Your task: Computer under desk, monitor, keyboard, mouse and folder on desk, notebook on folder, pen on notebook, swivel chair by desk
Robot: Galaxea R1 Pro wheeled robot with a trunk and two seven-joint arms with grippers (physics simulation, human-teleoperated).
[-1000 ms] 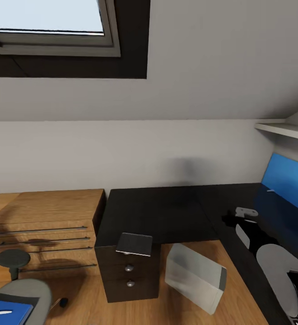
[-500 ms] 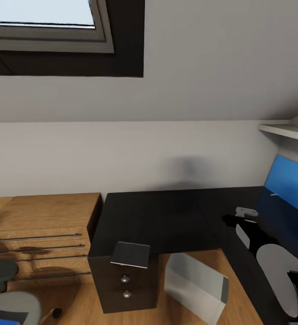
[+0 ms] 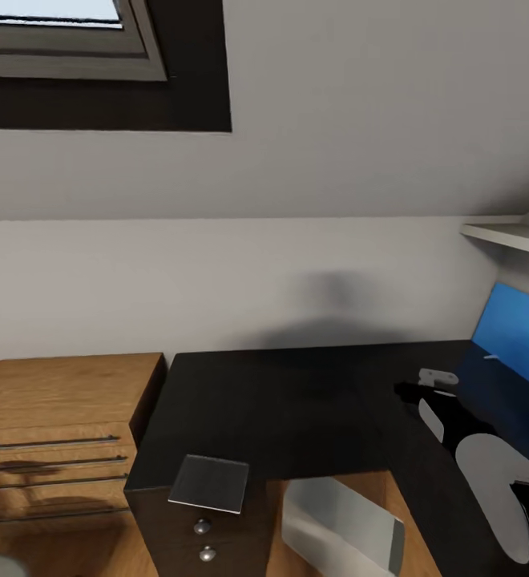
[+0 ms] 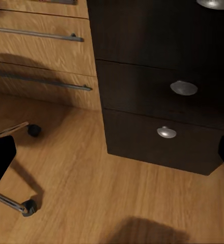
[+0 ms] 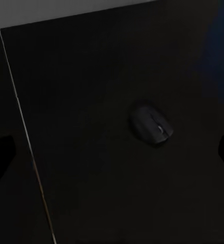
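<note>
While my right gripper [image 5: 112, 147] hovered wide open and empty, the tiny dark oval mouse [image 5: 151, 125] lay between its fingertips on the glossy black desk [image 5: 81, 101]. My left gripper [image 4: 112, 157] was spread too, holding nothing. A thin grey notebook [image 3: 209, 483] sat at the lower centre.

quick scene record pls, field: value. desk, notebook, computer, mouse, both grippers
desk: glossy black L-shaped top, dark drawer unit at its left end
notebook: thin, grey, flat on the desk corner above the drawers
computer: light grey tower on the floor under the desk, tilted
mouse: on the black desk top, below the right gripper, untouched
left gripper: fingers apart, empty, facing the drawer fronts and wood floor
right gripper: fingers apart, empty
</note>
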